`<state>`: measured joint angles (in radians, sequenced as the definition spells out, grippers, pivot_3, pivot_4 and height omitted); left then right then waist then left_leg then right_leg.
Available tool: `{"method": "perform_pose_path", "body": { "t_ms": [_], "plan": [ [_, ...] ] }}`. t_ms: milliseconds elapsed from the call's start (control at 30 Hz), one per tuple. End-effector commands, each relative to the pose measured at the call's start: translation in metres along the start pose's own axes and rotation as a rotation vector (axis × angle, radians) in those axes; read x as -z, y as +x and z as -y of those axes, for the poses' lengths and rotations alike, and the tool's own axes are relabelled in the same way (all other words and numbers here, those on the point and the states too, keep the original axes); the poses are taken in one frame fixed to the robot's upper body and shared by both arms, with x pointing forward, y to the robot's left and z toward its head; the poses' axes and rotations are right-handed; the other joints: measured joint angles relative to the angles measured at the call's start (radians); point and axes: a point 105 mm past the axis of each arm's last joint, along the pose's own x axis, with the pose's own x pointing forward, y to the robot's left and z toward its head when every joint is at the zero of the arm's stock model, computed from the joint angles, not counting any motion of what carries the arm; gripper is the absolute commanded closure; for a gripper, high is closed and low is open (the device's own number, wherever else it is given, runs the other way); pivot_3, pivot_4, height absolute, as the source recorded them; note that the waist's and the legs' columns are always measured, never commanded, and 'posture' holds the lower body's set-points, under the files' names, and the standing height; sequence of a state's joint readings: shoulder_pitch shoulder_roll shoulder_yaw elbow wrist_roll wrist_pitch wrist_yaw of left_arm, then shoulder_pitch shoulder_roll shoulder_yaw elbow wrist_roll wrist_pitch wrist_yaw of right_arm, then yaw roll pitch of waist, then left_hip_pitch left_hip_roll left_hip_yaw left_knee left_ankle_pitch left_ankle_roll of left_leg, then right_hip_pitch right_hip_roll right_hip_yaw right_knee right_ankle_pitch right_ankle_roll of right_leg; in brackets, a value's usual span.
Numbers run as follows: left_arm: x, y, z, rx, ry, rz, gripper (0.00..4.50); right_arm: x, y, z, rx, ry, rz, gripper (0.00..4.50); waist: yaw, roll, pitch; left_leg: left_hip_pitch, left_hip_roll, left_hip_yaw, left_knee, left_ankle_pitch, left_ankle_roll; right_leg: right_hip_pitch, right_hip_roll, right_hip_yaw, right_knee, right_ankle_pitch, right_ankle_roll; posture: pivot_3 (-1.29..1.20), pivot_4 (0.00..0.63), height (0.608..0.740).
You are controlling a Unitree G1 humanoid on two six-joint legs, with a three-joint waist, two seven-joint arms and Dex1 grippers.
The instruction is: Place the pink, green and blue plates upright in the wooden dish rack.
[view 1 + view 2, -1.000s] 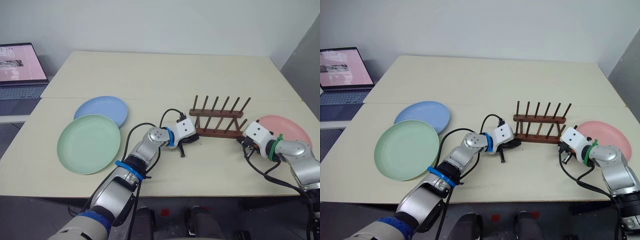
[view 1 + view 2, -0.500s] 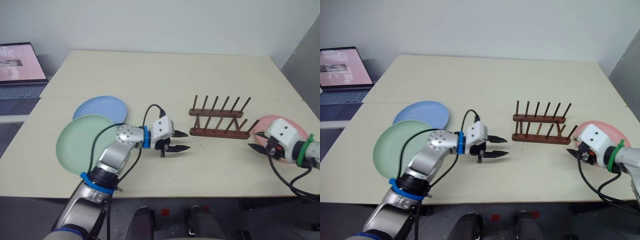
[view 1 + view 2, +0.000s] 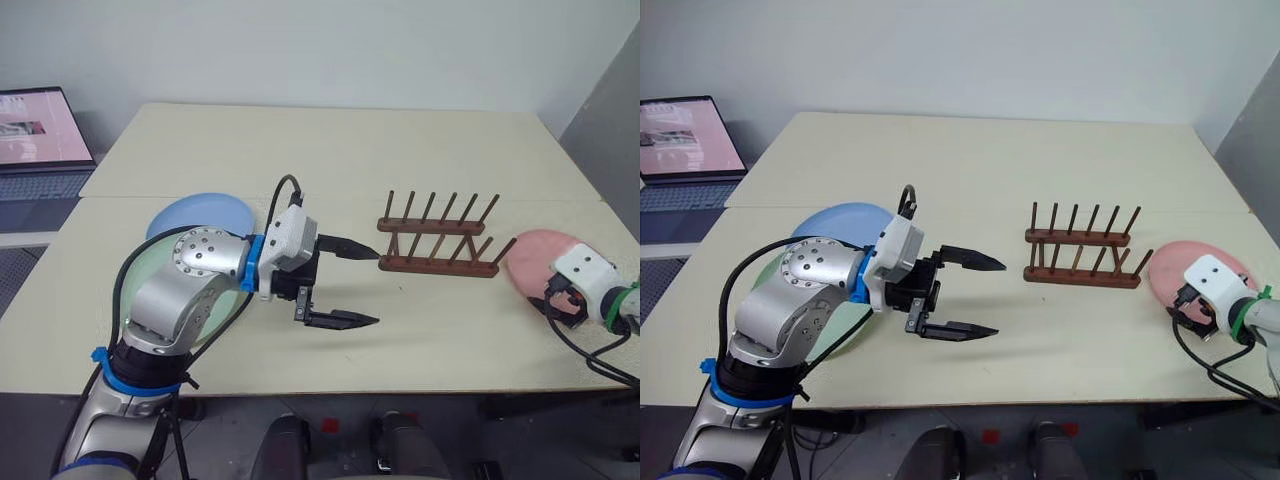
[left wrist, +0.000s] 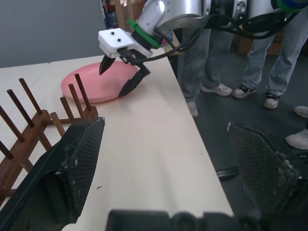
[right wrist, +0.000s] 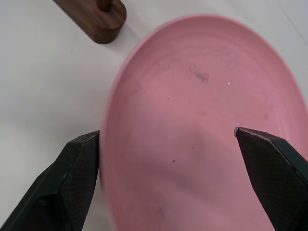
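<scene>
Laptop: an open laptop with a pink screen (image 3: pixel 32 128) sits on a separate surface at the far left, about 10 o'clock from the middle of the cream tabletop (image 3: pixel 330 150).
Blue plate: the round, shallow, light blue plastic plate (image 3: pixel 195 212) lies flat on the left part of the tabletop, at 12 o'clock from the green plate, its near edge hidden by the left arm.
Green plate: the round, shallow, mint green plastic plate (image 3: pixel 152 268) lies flat just nearer than the blue one, their edges overlapping or touching; the left arm covers most of it.
Left gripper: the left gripper (image 3: pixel 350 284) hangs in the air above the tabletop, pointing toward 3 o'clock at the rack; its two black jaws are spread wide, one high and one low, with nothing between them.
Dish rack: the small dark brown wooden dish rack (image 3: pixel 440 240) with two rails of thin upright pegs stands right of centre, with no plate in its slots, apart from the left jaw tips.
Pink plate: the round, shallow, salmon pink plastic plate (image 3: pixel 540 260) lies flat at the right edge of the tabletop, at 3 o'clock from the rack, just beside the rack's right end.
Right gripper: the right gripper (image 4: pixel 123 73) hovers over the near edge of the pink plate; its jaws are spread wide on either side of the plate's rim and grip nothing.
People: the legs and shoes of standing people (image 4: pixel 250 53) show on the floor beyond the right edge of the tabletop.
</scene>
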<state>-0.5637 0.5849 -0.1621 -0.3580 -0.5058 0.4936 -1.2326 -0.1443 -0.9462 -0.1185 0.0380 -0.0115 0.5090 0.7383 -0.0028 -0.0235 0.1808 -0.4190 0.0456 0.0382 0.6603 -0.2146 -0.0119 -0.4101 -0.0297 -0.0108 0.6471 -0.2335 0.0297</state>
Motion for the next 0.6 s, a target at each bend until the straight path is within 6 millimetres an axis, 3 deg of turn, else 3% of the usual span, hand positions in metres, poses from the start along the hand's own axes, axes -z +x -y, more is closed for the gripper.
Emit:
{"method": "perform_pose_path", "body": {
  "t_ms": [33, 133, 433, 467, 600],
  "plan": [
    [-0.012, 0.004, 0.002, 0.018, 0.059, 0.014, 0.01, 0.002, 0.008, 0.004, 0.016, 0.040, -0.016, 0.00, 0.000, 0.000, 0.000, 0.000, 0.000, 0.000, 0.000, 0.000, 0.000, 0.000, 0.000, 0.000, 0.000, 0.000, 0.000, 0.00, 0.150, 0.740],
    [-0.014, 0.006, 0.002, 0.015, 0.067, 0.015, 0.00, 0.003, 0.011, 0.004, 0.008, 0.095, -0.020, 0.88, 0.000, 0.000, 0.000, 0.000, 0.000, 0.000, 0.000, 0.000, 0.000, 0.000, 0.000, 0.001, 0.000, 0.000, 0.000, 0.00, 0.150, 0.740],
    [-0.013, 0.007, 0.000, 0.005, 0.066, 0.013, 0.00, 0.003, 0.011, -0.001, -0.013, 0.198, -0.018, 4.25, 0.001, -0.001, 0.000, 0.001, 0.000, -0.001, 0.001, 0.000, 0.000, 0.001, 0.000, 0.001, 0.000, 0.000, 0.001, 0.00, 0.150, 0.740],
    [-0.013, 0.007, -0.001, 0.004, 0.065, 0.012, 0.00, 0.000, 0.009, 0.001, -0.002, 0.196, -0.007, 4.46, 0.001, -0.002, -0.001, 0.001, 0.000, -0.001, 0.001, 0.000, 0.000, 0.001, 0.000, 0.001, 0.000, 0.000, 0.001, 0.00, 0.150, 0.740],
    [-0.013, 0.004, -0.004, -0.018, 0.049, 0.012, 0.00, -0.016, -0.008, 0.020, 0.087, 0.141, 0.061, 4.46, 0.001, -0.001, -0.001, 0.001, 0.000, -0.001, 0.001, 0.000, 0.000, 0.001, 0.000, 0.001, 0.000, 0.000, 0.001, 0.00, 0.150, 0.740]
  ]
}}
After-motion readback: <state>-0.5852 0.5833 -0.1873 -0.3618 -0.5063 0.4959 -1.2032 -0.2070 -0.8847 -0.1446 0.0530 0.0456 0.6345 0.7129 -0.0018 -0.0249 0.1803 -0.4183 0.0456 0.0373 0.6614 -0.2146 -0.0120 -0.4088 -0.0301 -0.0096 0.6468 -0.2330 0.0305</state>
